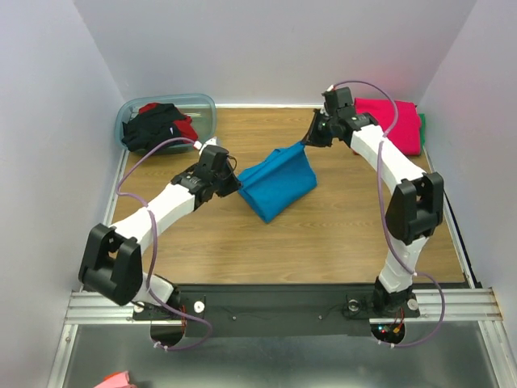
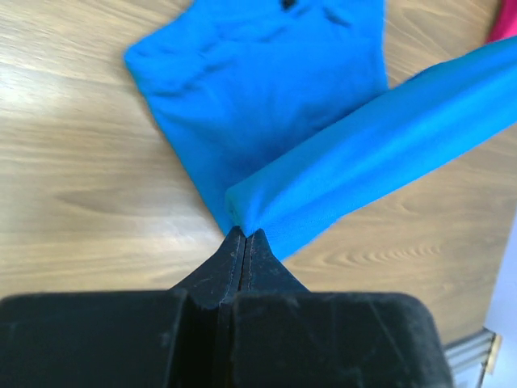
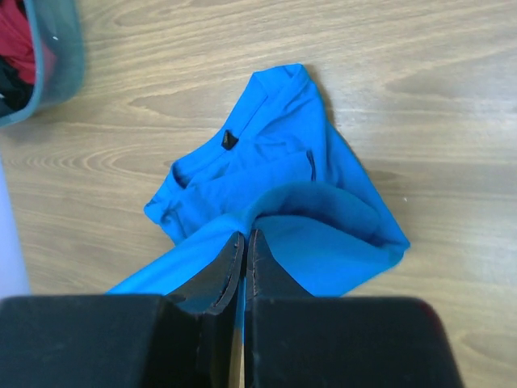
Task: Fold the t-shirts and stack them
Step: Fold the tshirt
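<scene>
The turquoise-blue t-shirt (image 1: 276, 183) is half-lifted over the middle of the wooden table, its lower part lying on the wood. My left gripper (image 1: 236, 185) is shut on its left corner, and in the left wrist view the pinched edge (image 2: 242, 212) runs off to the right as a taut band. My right gripper (image 1: 308, 139) is shut on the far right corner of the turquoise-blue t-shirt (image 3: 283, 186). A folded magenta-pink t-shirt (image 1: 396, 123) lies at the back right. Black and red t-shirts (image 1: 157, 128) fill the tub.
The translucent blue-grey plastic tub (image 1: 202, 105) stands at the back left corner; its rim (image 3: 60, 65) shows in the right wrist view. Grey walls close in three sides. A green edge (image 1: 422, 125) peeks out beside the magenta-pink shirt.
</scene>
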Tool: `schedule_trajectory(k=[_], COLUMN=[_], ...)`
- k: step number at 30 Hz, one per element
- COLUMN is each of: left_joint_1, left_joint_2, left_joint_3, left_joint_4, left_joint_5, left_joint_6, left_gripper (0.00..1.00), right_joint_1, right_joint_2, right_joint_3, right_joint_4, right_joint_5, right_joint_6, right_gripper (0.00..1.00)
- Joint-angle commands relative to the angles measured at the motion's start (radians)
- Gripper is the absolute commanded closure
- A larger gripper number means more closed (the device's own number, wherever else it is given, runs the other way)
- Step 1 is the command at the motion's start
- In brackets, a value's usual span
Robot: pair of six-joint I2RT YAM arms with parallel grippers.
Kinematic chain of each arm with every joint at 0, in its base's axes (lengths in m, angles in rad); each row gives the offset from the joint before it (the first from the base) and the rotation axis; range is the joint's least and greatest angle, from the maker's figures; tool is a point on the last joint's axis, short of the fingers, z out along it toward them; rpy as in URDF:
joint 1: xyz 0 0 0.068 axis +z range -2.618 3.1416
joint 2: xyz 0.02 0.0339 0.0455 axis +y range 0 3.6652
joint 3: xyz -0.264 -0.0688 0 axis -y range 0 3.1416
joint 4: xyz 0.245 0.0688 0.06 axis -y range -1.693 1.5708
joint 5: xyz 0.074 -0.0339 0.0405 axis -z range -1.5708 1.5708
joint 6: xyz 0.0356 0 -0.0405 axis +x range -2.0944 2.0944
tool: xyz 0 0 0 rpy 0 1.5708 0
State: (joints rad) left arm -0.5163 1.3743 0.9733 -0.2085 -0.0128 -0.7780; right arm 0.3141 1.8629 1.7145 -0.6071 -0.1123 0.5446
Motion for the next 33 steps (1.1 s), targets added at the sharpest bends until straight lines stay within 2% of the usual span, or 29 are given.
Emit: schedule_trajectory(k=[1,13,15,16,18,19,20,21,22,24,25,26,30,33], left_joint_1=[0.05,0.145,0.159,0.162,0.165,0.167,0.167,0.167,0.167,0.167,0.165,0.164,0.115,0.056], left_joint_2=[0.049,0.252,0.285,0.298,0.325,0.331,0.336,0.335,0.329,0.306,0.293,0.261,0.187,0.177], left_joint_3=[0.059,0.166,0.189,0.2,0.234,0.245,0.264,0.269,0.274,0.274,0.269,0.246,0.165,0.14], left_joint_4=[-0.008,-0.008,-0.006,-0.012,-0.023,-0.04,-0.048,-0.049,-0.055,-0.058,-0.057,-0.045,0.052,0.087], left_joint_5=[0.031,0.033,0.045,0.051,0.047,0.042,0.039,0.037,0.036,0.05,0.059,0.086,0.14,0.178], left_joint_6=[0.052,0.103,0.118,0.124,0.138,0.141,0.146,0.146,0.148,0.141,0.134,0.122,0.091,0.076], left_gripper=[1.0,1.0,0.97,0.73,0.44,0.36,0.12,0.04,0.04,0.04,0.04,0.04,0.03,0.03], right_joint_1=[-0.009,-0.009,-0.009,-0.009,-0.009,-0.009,-0.007,-0.009,-0.009,-0.009,-0.009,-0.009,-0.009,-0.003], right_joint_2=[0.073,0.32,0.349,0.357,0.367,0.369,0.364,0.357,0.348,0.305,0.282,0.242,0.141,0.067], right_joint_3=[0.083,0.287,0.316,0.327,0.35,0.352,0.352,0.341,0.333,0.3,0.256,0.228,0.052,-0.116], right_joint_4=[0.09,0.118,0.118,0.118,0.118,0.116,0.116,0.116,0.116,0.118,0.118,0.119,0.164,0.254], right_joint_5=[0.045,-0.007,-0.006,-0.001,-0.004,-0.007,-0.018,-0.026,-0.029,-0.036,-0.046,-0.053,-0.162,-0.305], right_joint_6=[-0.041,-0.067,-0.069,-0.074,-0.086,-0.092,-0.095,-0.095,-0.101,-0.1,-0.1,-0.1,-0.072,-0.034], right_gripper=[1.0,0.99,0.95,0.91,0.82,0.72,0.48,0.38,0.26,0.19,0.12,0.0,0.0,0.0])
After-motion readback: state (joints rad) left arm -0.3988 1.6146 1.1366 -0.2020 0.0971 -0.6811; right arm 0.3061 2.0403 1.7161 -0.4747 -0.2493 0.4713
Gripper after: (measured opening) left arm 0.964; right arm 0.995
